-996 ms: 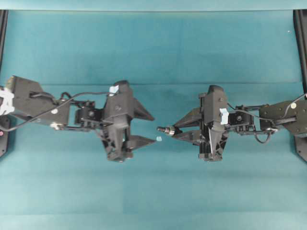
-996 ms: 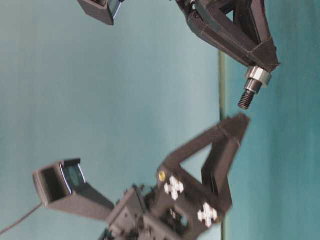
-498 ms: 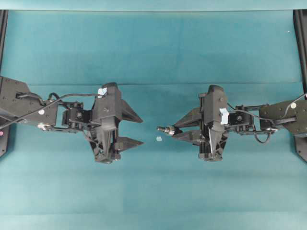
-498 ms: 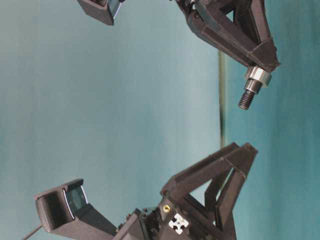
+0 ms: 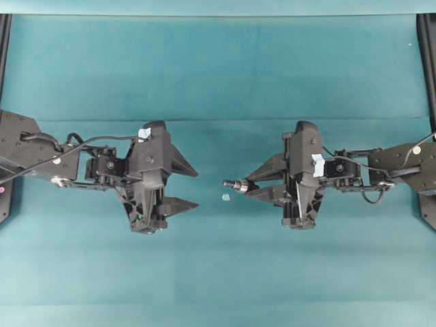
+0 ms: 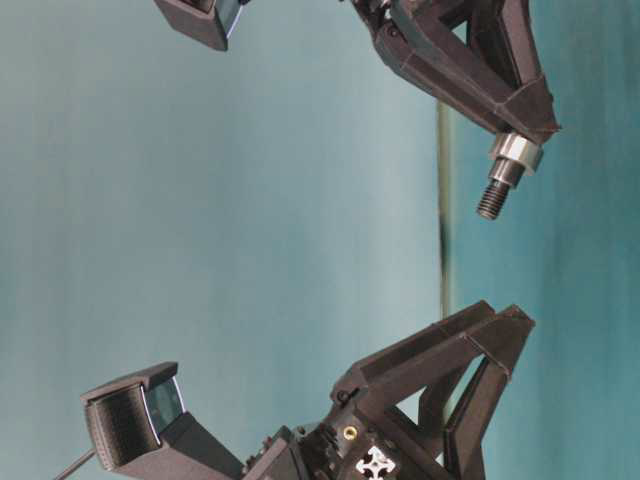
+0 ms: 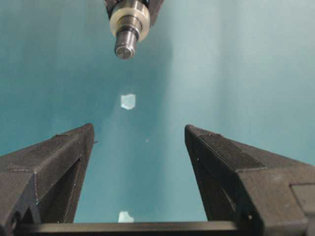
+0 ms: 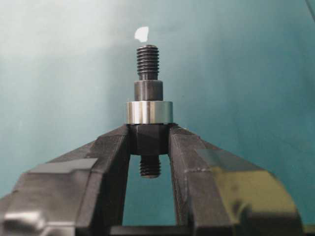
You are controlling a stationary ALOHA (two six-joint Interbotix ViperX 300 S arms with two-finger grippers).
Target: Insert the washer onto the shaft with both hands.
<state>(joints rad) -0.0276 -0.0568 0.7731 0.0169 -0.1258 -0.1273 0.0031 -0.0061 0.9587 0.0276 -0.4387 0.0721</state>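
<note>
Black left gripper (image 5: 193, 185): jaws spread wide, holding nothing.
Gap: bare teal cloth (image 5: 218, 68), one tiny pale scrap (image 5: 225, 197).
Silvery ring washer (image 8: 149, 112): seated on shaft, touching fingertips.
Dark stepped metal shaft (image 8: 148, 88): clamped by closed right gripper (image 5: 248, 186), tip facing left.

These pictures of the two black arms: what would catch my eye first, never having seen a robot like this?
Probably the shaft, a dark threaded rod with the shiny washer already ringing it, pinched in the right end effector and pointing toward the middle of the teal table. Facing it across a gap, the left end effector stands wide open and empty. Between them, a tiny pale scrap lies on the table.
</note>
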